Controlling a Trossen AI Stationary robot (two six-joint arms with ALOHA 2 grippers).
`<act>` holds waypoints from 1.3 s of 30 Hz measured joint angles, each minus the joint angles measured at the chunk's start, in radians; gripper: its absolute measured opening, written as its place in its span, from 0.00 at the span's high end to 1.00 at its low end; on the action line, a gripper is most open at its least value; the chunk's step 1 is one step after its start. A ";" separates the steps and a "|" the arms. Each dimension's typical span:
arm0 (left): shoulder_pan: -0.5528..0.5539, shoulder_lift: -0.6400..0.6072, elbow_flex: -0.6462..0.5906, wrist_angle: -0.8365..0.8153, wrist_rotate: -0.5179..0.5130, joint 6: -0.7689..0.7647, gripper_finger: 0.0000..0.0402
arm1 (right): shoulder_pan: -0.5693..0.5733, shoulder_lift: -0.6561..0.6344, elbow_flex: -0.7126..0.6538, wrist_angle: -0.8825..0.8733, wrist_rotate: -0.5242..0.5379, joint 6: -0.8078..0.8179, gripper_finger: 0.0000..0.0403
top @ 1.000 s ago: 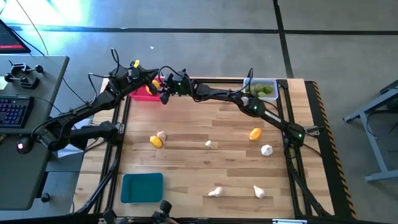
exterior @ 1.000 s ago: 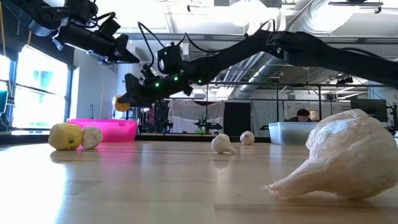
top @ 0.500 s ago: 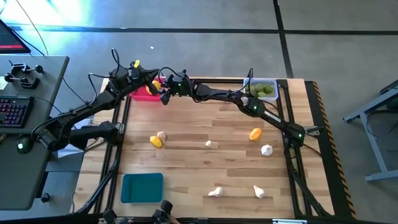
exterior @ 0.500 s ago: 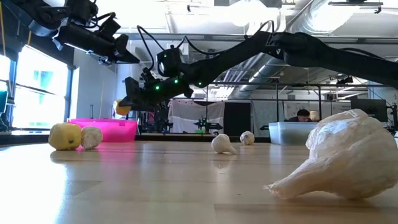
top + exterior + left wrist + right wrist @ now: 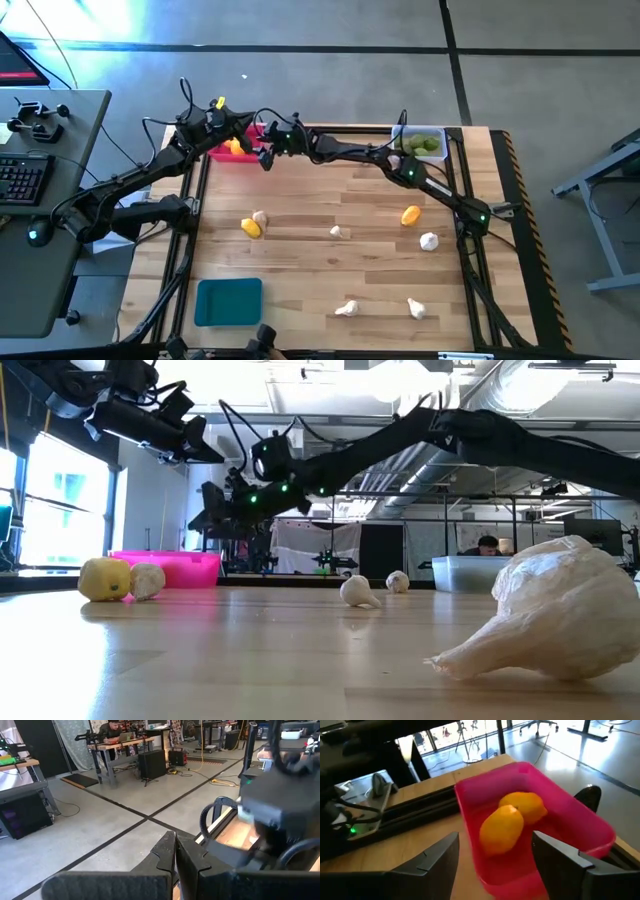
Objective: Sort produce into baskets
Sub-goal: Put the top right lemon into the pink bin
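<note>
1. The right gripper (image 5: 495,857) hangs just above the pink basket (image 5: 580,822) at the table's far left corner, fingers (image 5: 437,857) spread apart and holding nothing.
2. Two lemons (image 5: 501,829) lie touching each other inside that basket, directly beyond the spread fingers; its near rim sits just beside the black table rail.
3. The right arm (image 5: 400,165) stretches low and long across the far edge of the table, from its base at the right side to the pink basket (image 5: 232,152).
4. The left gripper (image 5: 175,855) is clenched tight on nothing, held high just beside the pink basket's outer side, pointing off the table toward the floor.
5. The clear basket (image 5: 420,143) with limes sits at the far right corner.
6. The teal basket (image 5: 228,301) rests near the front left edge.
7. The middle of the table (image 5: 330,200) is open wood; one lemon (image 5: 251,227) touches a garlic bulb (image 5: 260,216), another lemon (image 5: 410,214) lies right of centre, and more bulbs (image 5: 347,308) lie scattered well apart toward the front.
</note>
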 joint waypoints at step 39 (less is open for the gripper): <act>0.000 0.000 0.000 0.039 0.001 0.001 1.00 | 0.096 -0.468 -0.864 0.262 0.349 0.123 1.00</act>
